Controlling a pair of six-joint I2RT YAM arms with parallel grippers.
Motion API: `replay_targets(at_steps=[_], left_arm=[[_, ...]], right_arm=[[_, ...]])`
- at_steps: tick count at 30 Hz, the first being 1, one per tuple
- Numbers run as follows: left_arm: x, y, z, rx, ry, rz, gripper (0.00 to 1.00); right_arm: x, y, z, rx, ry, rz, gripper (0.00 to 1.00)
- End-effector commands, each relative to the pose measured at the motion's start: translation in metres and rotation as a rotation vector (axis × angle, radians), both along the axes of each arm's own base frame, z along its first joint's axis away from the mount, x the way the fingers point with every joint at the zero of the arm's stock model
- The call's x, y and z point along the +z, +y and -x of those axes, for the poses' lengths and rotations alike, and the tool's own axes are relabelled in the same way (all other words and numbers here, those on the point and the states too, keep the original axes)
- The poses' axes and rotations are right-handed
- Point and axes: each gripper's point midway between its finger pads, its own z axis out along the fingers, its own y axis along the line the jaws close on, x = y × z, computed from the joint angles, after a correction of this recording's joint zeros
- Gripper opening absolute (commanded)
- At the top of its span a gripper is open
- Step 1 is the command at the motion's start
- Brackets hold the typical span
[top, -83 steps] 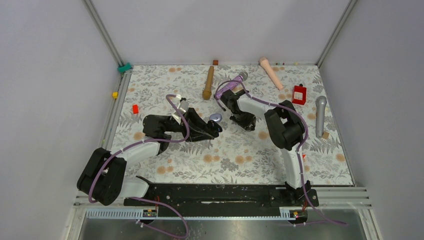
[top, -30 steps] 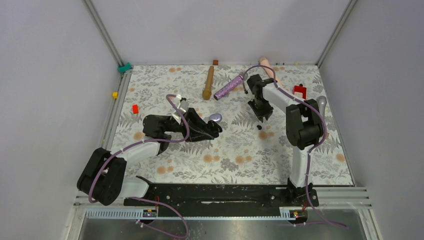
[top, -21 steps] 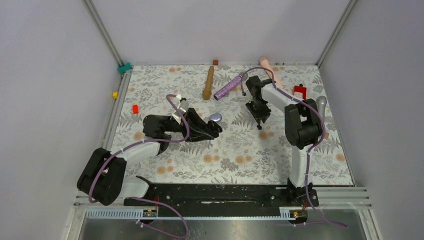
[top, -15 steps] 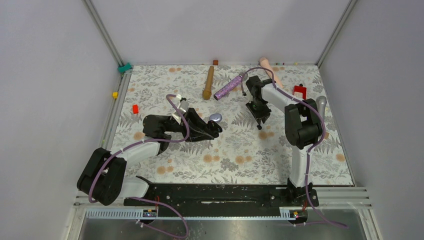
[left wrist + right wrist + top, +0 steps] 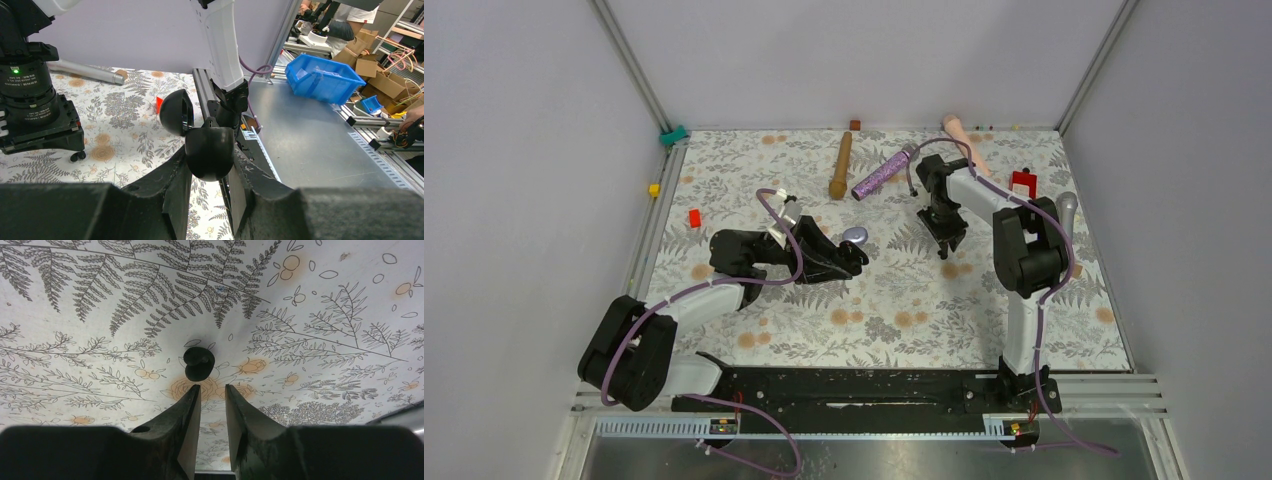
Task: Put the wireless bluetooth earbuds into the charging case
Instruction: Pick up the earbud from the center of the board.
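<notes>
Left gripper point(image 5: 209, 167): it is clamped on the lower half of the charging case, one finger on each flank, and holds it off the surface.
Charging case point(image 5: 207, 150): a smooth, black, egg-shaped shell held left of centre. Its lid is hinged open and tipped back, and the wells inside are hidden from these views. Judge it slick and rounded, so it may twist in the grip if you push down off-centre.
Right gripper point(image 5: 212, 395): it hangs low over the floral surface point(image 5: 310, 315) to the right of the case. The jaws stand a narrow way apart and nothing is between them.
Black earbud point(image 5: 198, 363): it lies loose on the surface just beyond the right fingertips, ahead of the left finger but not touching either finger. You can pick out no other bud here.
How it will handle: expect it to be tiny, nearly weightless, hard and glossy. A bean shape like this probably squirts sideways under an uneven pinch, and a nudge from one finger could roll it away.
Where to take hold: go across its broader body and centre it deep between the pads. Close gently and evenly, and leave the tip that seats in the case free.
Far clutter: the glittery purple microphone point(image 5: 879, 172) and the brown one point(image 5: 840, 165) lie well apart from the bud. Leave them alone.
</notes>
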Motion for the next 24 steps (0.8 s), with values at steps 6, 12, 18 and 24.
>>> replay_targets(at_steps=[6, 12, 18, 24], left_arm=[[0.013, 0.003, 0.006, -0.012, -0.079, 0.033, 0.00], [0.014, 0.003, 0.006, -0.012, -0.082, 0.034, 0.00], [0.013, 0.003, 0.007, -0.013, -0.085, 0.034, 0.00], [0.012, 0.003, 0.006, -0.014, -0.082, 0.031, 0.00]], right_arm=[[-0.001, -0.003, 0.012, -0.031, 0.073, 0.016, 0.32], [0.000, -0.003, 0.006, -0.054, 0.069, 0.035, 0.30], [0.000, 0.002, 0.006, -0.074, 0.071, -0.006, 0.28], [0.009, 0.003, 0.004, -0.097, 0.054, -0.046, 0.26]])
